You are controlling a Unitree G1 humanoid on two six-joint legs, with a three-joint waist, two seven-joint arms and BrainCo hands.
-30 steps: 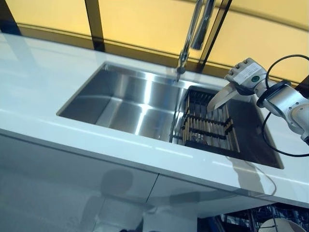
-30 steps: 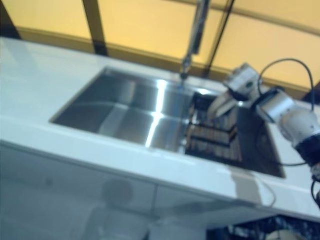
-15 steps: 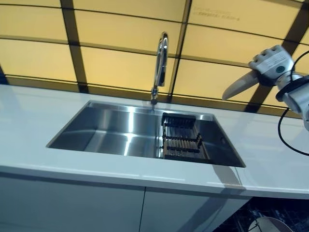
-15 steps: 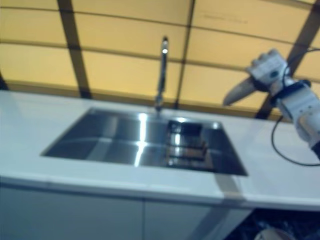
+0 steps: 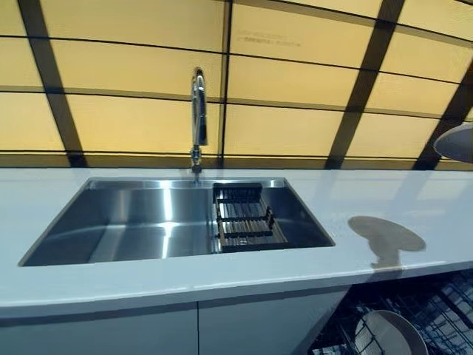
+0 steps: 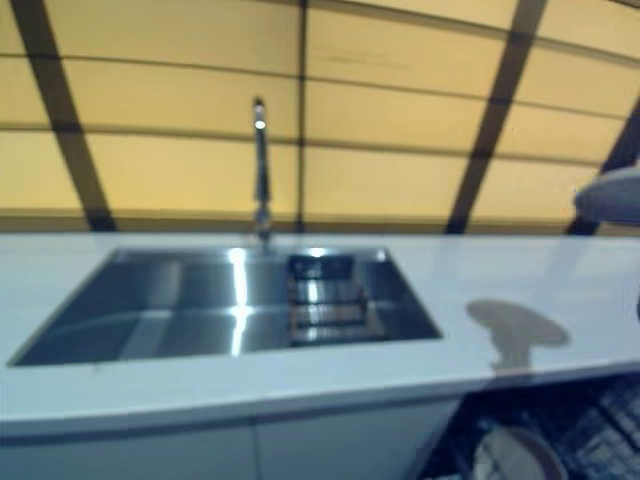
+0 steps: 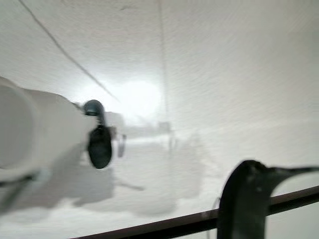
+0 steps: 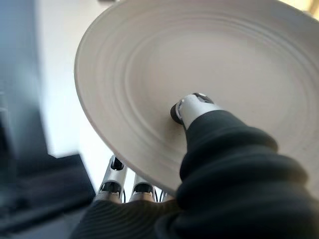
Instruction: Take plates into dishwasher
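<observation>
A pale round plate (image 8: pixel 199 64) is held in my right hand (image 8: pixel 219 164). The thumb (image 8: pixel 197 107) presses on its face and the fingers (image 8: pixel 117 181) curl under its rim. In the left eye view only the plate's edge (image 5: pixel 457 142) shows at the far right, above the white counter (image 5: pixel 384 200), with its shadow on the counter below. The hand itself is out of both eye views. The open dishwasher's dark wire rack (image 5: pixel 443 310) shows at the bottom right, below the counter edge, with another plate (image 5: pixel 389 334) in it. The left wrist view is blurred against a white surface.
A steel sink (image 5: pixel 126 222) is set in the counter, with a dark dish rack (image 5: pixel 244 218) in its right part and a tall faucet (image 5: pixel 198 111) behind. A yellow panelled wall with dark strips stands behind. White cabinet fronts (image 5: pixel 111 333) are below.
The camera has swung, so the whole scene shifted left. My right hand lifted the plate from above the sink rack, up and out to the right, over the counter.
</observation>
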